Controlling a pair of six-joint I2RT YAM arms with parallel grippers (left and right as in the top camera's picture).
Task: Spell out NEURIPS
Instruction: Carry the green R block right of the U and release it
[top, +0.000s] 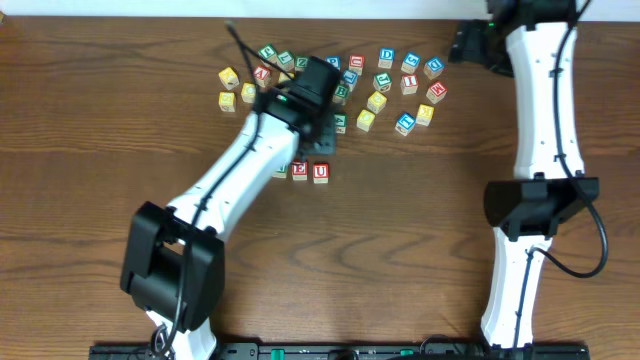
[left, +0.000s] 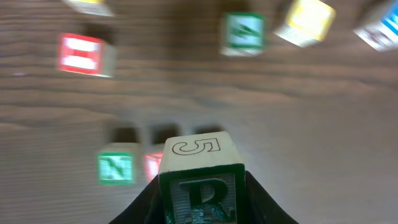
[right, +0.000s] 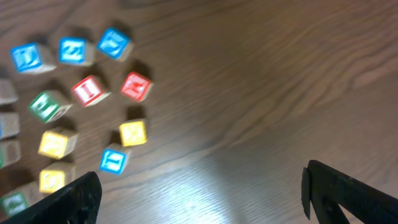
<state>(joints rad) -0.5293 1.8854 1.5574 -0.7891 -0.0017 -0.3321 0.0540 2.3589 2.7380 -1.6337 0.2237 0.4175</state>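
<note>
- My left gripper (left: 201, 202) is pinched in narrow on a small pale wooden cube with a green R (left: 199, 149). There's a dark finger on each side of it, the R faces my wrist camera, and an outlined 5 is on a side face.
- Just beyond the R cube, a pale cube with a green N (left: 116, 168) stands on the table. A red-lettered cube (left: 152, 167) is just beside it, half hidden behind my load, so I can't read its letter from here.
- From overhead, a red E cube (top: 299, 171) and a red U cube (top: 320, 172) sit side by side in a short row, just on the near side of my left gripper. The row's left end is tucked under my left arm (top: 230, 175).
- Right of the U cube, the brown wooden table (top: 450, 200) is bare all the way across to my right arm (top: 540, 120), so there's plenty of room on that side.
- A loose scatter of lettered cubes (top: 400, 80) in blue, red, yellow and green lies close to the table's far edge.
- My right gripper (right: 200, 186) is spread wide with nothing in it, hovering over bare wood.
- In its view a red I cube (right: 89, 90) and its neighbours crowd the left. Open grain fills the middle and the right.
</note>
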